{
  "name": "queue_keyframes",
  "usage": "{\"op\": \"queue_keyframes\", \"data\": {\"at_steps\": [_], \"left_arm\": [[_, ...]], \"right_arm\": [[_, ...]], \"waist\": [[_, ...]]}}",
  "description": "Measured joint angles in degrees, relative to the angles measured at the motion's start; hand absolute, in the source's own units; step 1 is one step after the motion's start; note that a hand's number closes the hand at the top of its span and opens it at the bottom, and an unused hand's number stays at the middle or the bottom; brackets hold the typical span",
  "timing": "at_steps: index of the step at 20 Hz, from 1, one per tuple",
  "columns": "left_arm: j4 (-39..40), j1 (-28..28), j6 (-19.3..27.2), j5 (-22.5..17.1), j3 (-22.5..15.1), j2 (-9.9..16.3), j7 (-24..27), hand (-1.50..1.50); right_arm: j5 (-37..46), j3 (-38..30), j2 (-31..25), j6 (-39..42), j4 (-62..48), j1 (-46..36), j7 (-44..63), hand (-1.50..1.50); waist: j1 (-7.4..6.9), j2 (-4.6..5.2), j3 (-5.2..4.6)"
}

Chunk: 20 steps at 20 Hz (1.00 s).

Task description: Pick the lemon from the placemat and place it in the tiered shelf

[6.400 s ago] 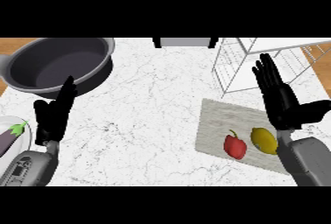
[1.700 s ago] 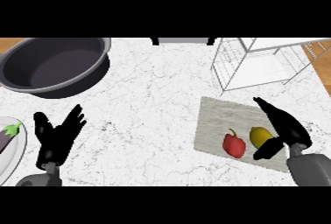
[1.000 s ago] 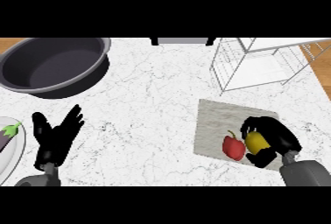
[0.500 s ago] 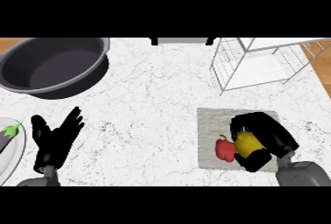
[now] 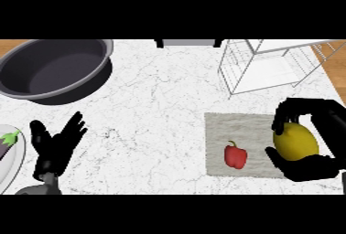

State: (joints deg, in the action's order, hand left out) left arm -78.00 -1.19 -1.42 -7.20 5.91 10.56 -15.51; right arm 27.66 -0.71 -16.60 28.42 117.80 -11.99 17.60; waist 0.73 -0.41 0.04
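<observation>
Lemon [image 5: 295,140] sat clasped in the right hand [image 5: 312,137], apparently lifted just off the placemat [image 5: 233,132] beside the red pepper [image 5: 235,155], ready for carrying; left hand [image 5: 55,145] rested open, far left.

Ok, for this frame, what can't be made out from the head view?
- Lemon: its sides are covered by the right hand; whether it is clear of the placemat cannot be told.
- Tiered shelf: top cut off by the upper edge.
- Eggplant and its plate: cut by the left edge.
- Left hand: open; forearm mostly below the view.
</observation>
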Motion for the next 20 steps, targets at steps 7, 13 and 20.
{"op": "queue_keyframes", "data": {"at_steps": [7,13,20], "left_arm": [[-0.1,-0.6,0.0,0.1,0.0,-0.2,-0.9,0.00],[-0.5,-1.2,0.4,0.8,-0.7,-0.7,-2.0,0.00],[-1.0,-1.7,0.9,1.4,-0.9,-1.2,-2.8,0.00]], "right_arm": [[-12.7,-12.7,-4.9,6.4,4.5,-14.0,16.7,1.50],[-17.9,-18.2,-11.0,6.8,-6.0,-27.9,23.4,1.50],[-16.2,-18.9,-16.2,4.1,-21.8,-40.5,21.9,1.50]], "waist": [[-0.42,0.09,-0.04],[-1.02,0.27,-0.06],[-1.46,0.45,-0.04]]}}
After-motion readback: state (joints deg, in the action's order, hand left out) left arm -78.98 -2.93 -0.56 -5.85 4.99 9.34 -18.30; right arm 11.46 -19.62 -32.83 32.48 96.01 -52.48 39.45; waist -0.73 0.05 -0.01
